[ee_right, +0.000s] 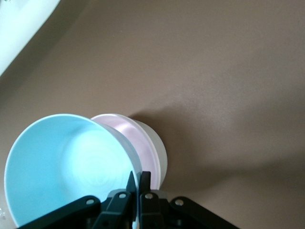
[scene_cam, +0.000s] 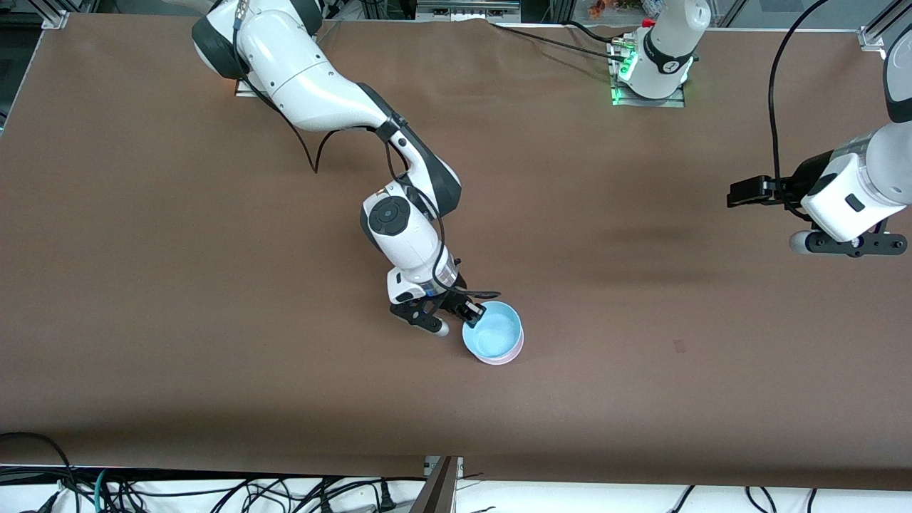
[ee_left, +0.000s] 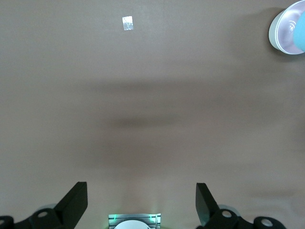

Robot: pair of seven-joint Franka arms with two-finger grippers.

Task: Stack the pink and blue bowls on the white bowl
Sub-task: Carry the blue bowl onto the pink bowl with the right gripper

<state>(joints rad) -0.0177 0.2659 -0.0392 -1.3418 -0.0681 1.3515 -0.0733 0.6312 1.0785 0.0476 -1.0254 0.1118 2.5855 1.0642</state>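
Front view: the right gripper (scene_cam: 472, 311) has its jaws clamped on the blue bowl's (scene_cam: 494, 333) rim, mid-bench (scene_cam: 214, 320), nested over the pink bowl (scene_cam: 510, 355). The left gripper (scene_cam: 848, 244) waits over its end.

Left wrist view: jaws apart.

Right wrist view: the blue bowl tilts in the pink, which sits in the white bowl (ee_right: 160, 150).

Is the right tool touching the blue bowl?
Touching: the right wrist view shows the right tool pinched shut on the blue bowl's rim.

A robotics lab: two white arms bolted to a brown-covered table (scene_cam: 214, 399), aluminium frame rails (scene_cam: 875, 32) at its corners, loose cables (scene_cam: 214, 491) along its edge, well clear of either gripper.
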